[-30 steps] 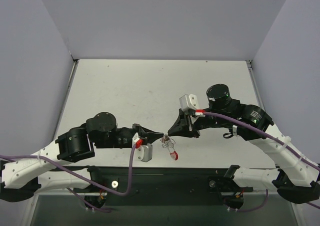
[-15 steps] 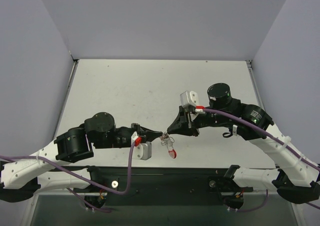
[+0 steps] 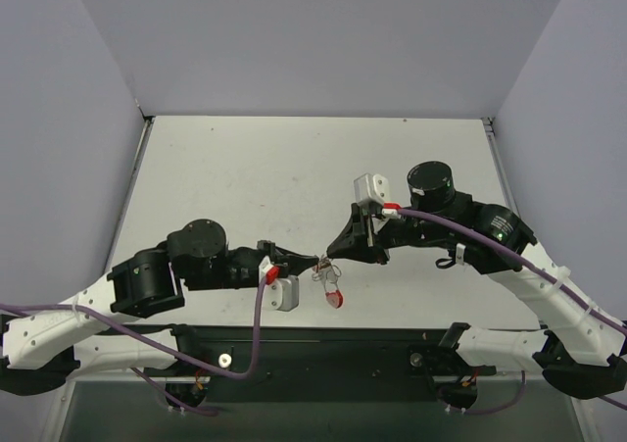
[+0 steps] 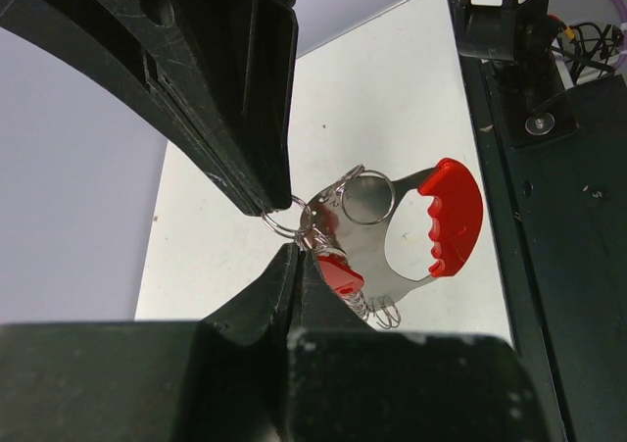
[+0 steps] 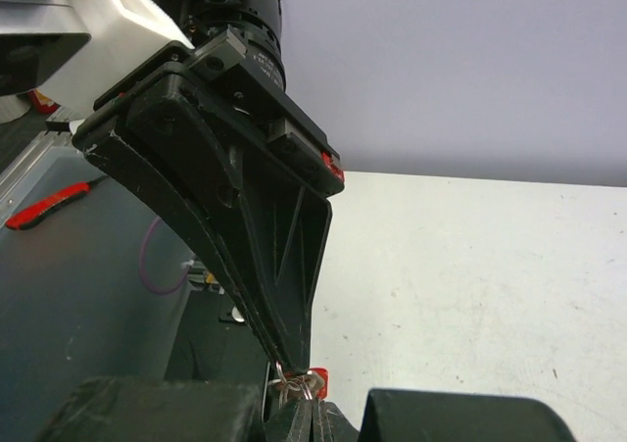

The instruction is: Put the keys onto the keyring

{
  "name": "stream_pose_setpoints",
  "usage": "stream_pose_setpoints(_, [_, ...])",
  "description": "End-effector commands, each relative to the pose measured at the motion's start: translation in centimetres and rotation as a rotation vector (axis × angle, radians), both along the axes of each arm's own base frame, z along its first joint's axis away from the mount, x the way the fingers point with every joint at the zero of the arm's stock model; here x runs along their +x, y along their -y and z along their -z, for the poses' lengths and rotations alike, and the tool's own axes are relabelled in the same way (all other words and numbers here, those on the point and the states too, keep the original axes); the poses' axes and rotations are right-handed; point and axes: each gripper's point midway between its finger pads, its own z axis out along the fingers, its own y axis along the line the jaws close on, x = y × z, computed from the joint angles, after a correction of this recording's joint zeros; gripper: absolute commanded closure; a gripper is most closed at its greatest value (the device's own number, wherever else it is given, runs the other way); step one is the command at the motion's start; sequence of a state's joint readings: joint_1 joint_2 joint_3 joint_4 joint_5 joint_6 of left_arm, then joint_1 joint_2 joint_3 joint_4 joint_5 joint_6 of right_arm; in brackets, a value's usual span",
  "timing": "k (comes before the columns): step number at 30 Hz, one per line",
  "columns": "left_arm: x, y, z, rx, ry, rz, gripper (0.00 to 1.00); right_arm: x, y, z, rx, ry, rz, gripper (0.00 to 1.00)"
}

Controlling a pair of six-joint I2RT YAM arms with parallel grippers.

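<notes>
The keyring hangs between my two gripper tips above the table's near edge, its red arc [image 3: 336,300] lowest. In the left wrist view the red arc [image 4: 451,217], grey-silver band [image 4: 364,258] and small silver rings [image 4: 368,196] show plainly. My left gripper [image 3: 315,263] is shut, its tips [image 4: 291,251] pinching a small silver ring beside the small red tag [image 4: 338,273]. My right gripper [image 3: 331,256] is shut on a small silver ring [image 5: 306,395] of the keyring, tip to tip with the left gripper [image 5: 287,356]. The keys themselves are mostly hidden by the fingers.
The white table [image 3: 255,177] stretches behind the grippers, with grey walls on three sides. The black base rail [image 3: 323,349] runs along the near edge just below the hanging keyring. Purple cables [image 3: 257,324] trail from both wrists.
The right gripper tip has crept slightly and the hanging keyring has shifted a little to the left. Both grips are unchanged.
</notes>
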State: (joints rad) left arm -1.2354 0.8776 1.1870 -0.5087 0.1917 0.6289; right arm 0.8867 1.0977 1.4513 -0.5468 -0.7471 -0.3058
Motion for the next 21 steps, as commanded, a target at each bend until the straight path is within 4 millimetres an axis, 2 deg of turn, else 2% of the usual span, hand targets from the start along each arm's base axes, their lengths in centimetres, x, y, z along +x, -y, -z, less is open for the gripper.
stream_pose_setpoints(1, [-0.6, 0.0, 0.5, 0.025, -0.035, 0.022, 1.0, 1.6, -0.3, -2.9, 0.094, 0.082, 0.058, 1.0])
stream_pose_setpoints(21, [-0.1, 1.2, 1.9, 0.071, -0.05, 0.017, 1.0, 2.8, -0.2, -3.5, 0.118, 0.086, 0.124, 1.0])
